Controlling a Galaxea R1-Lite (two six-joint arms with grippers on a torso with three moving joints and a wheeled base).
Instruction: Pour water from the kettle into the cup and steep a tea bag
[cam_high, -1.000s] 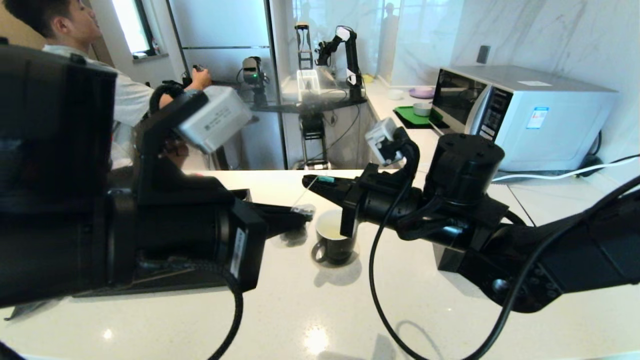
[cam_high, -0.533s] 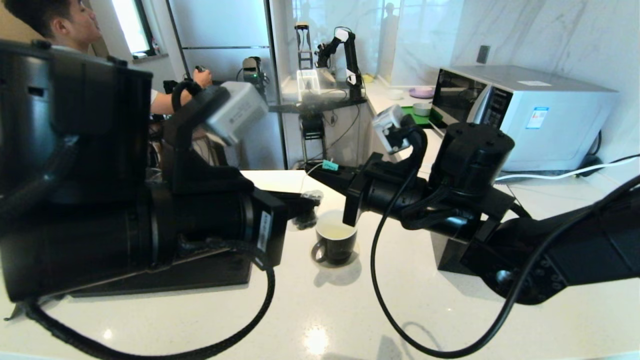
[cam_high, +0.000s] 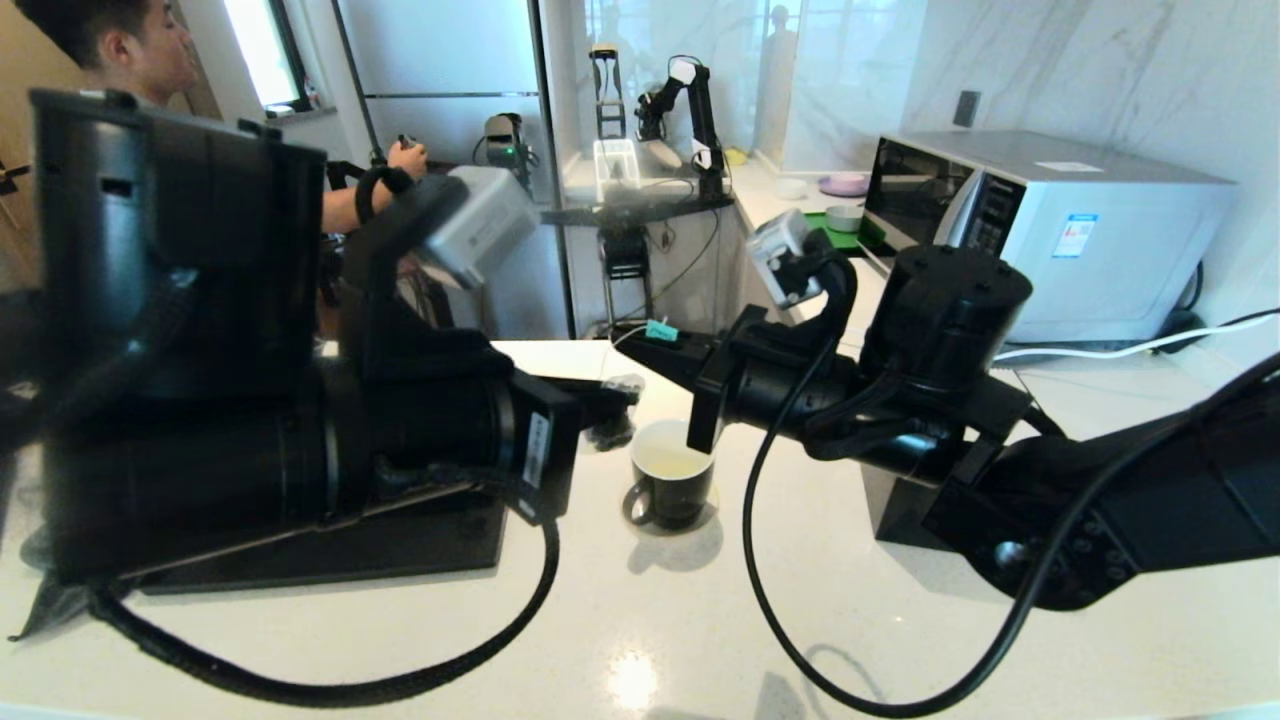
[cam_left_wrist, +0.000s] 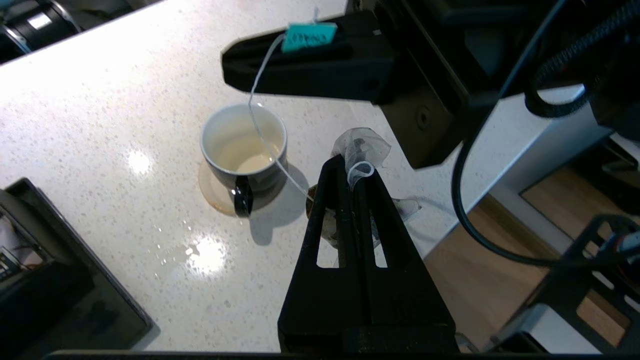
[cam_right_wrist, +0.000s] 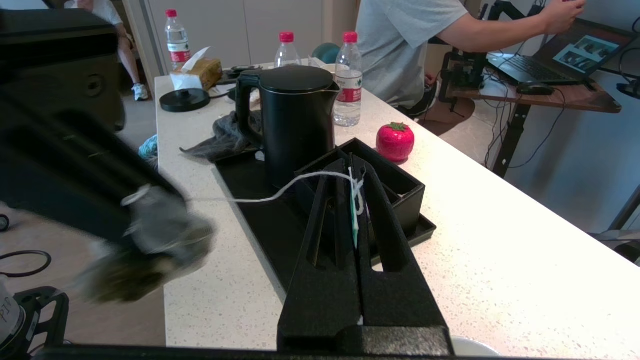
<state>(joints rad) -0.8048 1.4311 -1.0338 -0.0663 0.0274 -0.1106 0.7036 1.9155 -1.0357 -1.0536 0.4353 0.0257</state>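
The cup, a black mug with a white inside, stands on the white counter and holds pale water. Just left of it and above the counter, my left gripper is shut on the top of the translucent tea bag, which hangs below the fingertips. The white string runs across the cup to the teal tag. My right gripper is shut on that tag, above and behind the cup. The black kettle stands on a black tray.
A black open box sits on the tray, with a red tomato-shaped object and red-capped bottles near it. A microwave stands at the back right. A seated person works at a desk past the counter.
Both grippers have stayed at about the same height. The left arm has swung right in the head view, moving the tea bag a little. The cup has not moved.
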